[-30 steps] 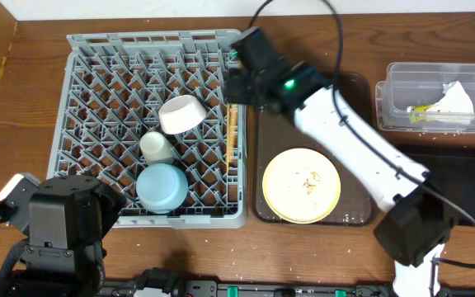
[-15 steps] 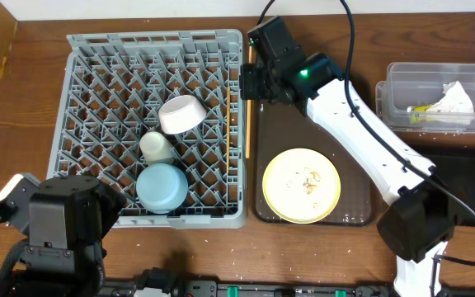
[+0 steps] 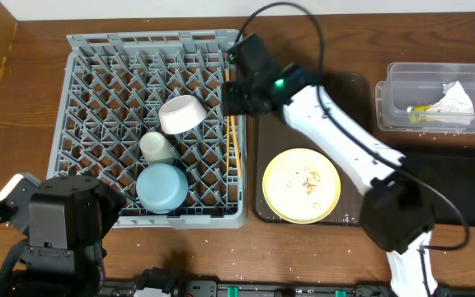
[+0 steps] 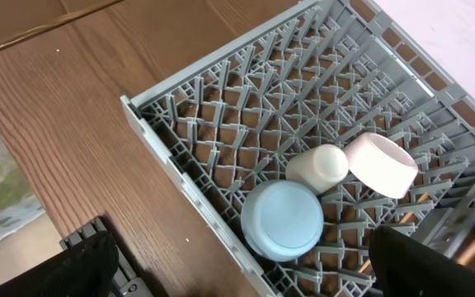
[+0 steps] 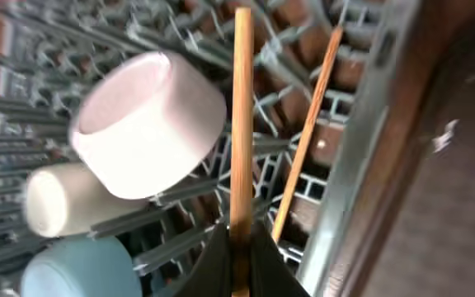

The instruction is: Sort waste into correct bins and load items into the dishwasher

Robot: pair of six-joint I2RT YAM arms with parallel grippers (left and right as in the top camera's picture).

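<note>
My right gripper (image 3: 236, 92) hangs over the right side of the grey dish rack (image 3: 97, 66), shut on one wooden chopstick (image 5: 242, 124) that points away from the jaws (image 5: 241, 238). A second chopstick (image 5: 308, 136) lies among the pegs beside it. The white bowl (image 3: 181, 114), small white cup (image 3: 157, 147) and light blue bowl (image 3: 162, 186) sit upside down or tipped in the rack. The pale yellow plate (image 3: 301, 185) with crumbs lies on the brown tray (image 3: 357, 91). My left gripper (image 4: 246, 285) is open and empty by the rack's near-left corner.
The clear tub (image 3: 402, 107) at the far right holds the crumpled napkin (image 3: 454, 101) with a yellow-green scrap. The black bin (image 3: 468, 186) lies below it. The right arm reaches across the tray. Crumbs dot the table's front edge.
My right gripper swung right to the tray's far-left corner, then back left over the rack's right columns, carrying the chopstick. The left arm has not moved.
</note>
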